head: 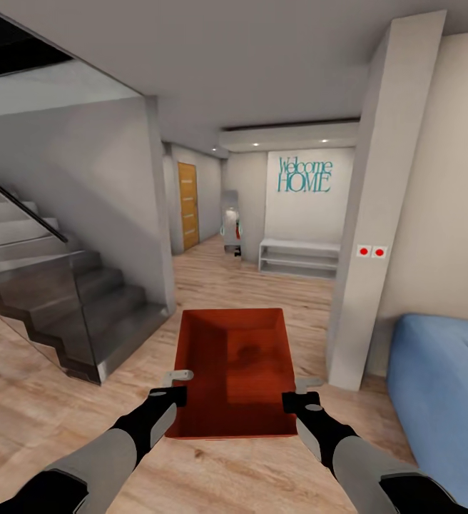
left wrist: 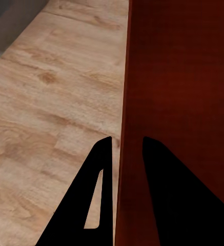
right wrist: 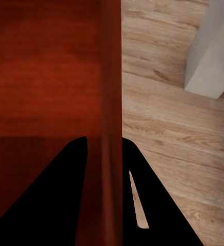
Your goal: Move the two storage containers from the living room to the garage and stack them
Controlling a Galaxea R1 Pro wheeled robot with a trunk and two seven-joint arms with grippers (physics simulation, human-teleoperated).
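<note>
One orange-red open-topped storage container [head: 235, 371] hangs in front of me above the light wood plank floor, carried between both arms. My left gripper [head: 177, 394] is shut on its left wall [left wrist: 123, 118], one finger inside and one outside. My right gripper [head: 299, 400] is shut on the right wall [right wrist: 112, 102] in the same way. The container looks empty. An orange wooden door [head: 187, 205] stands far ahead down the hallway.
A grey staircase [head: 63, 300] with a glass side panel rises at left. A white pillar [head: 366, 235] and a blue sofa [head: 444, 400] stand at right. A white shelf bench [head: 298, 258] under a "Welcome HOME" sign sits ahead, with open wood floor leading there.
</note>
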